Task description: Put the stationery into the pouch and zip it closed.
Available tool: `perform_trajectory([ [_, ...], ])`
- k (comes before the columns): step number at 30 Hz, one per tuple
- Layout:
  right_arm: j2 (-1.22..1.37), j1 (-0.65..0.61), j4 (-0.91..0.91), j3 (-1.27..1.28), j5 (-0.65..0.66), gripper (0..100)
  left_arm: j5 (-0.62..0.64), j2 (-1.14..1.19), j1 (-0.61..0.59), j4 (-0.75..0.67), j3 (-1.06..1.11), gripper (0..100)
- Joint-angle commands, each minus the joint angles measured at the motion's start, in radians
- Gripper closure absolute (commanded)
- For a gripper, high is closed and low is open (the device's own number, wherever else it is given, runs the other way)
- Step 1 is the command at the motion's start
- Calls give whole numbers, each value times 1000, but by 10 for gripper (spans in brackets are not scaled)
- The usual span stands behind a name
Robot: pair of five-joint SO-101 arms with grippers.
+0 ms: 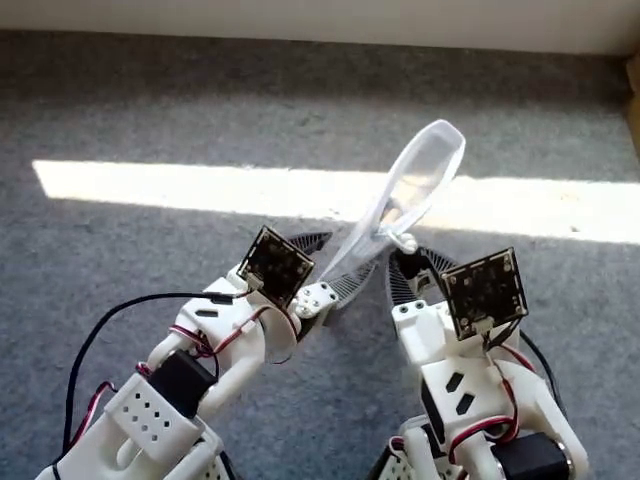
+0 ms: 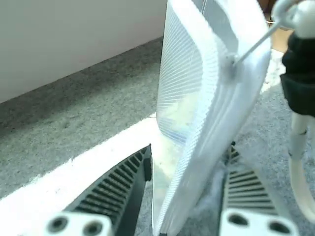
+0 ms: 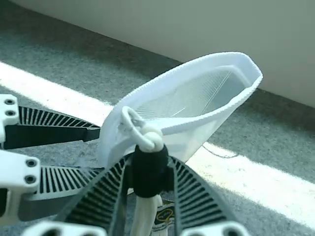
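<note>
Aloft over the carpet: the white translucent mesh pouch (image 1: 410, 190), long axis slanting up and away from both arms. The left gripper (image 2: 189, 150) is open around its near edge, not pinching it. The right gripper (image 3: 148, 160) is clamped on the black zip-pull toggle (image 3: 150, 174) right alongside.

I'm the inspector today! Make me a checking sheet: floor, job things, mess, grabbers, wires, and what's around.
Surface: grey carpet with a sunlit stripe.
Job's things: white mesh pouch held up tilted, mouth open; contents unclear.
Clutter: nothing seen.
Grippers: left gripper open around the pouch's lower end; right gripper shut on the zip pull.
Cables: black cable looping beside the left arm; red wires at the joints.
Surroundings: pale wall beyond the carpet.
</note>
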Motion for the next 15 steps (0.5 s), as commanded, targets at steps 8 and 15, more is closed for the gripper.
perform_trajectory([
  [8, -2, -91, -16, -4, -5, 994, 150, -10, -1, -133, -50, 769],
  [15, -2, -96, -15, -4, -5, 994, 153, -13, -1, -135, -50, 780],
])
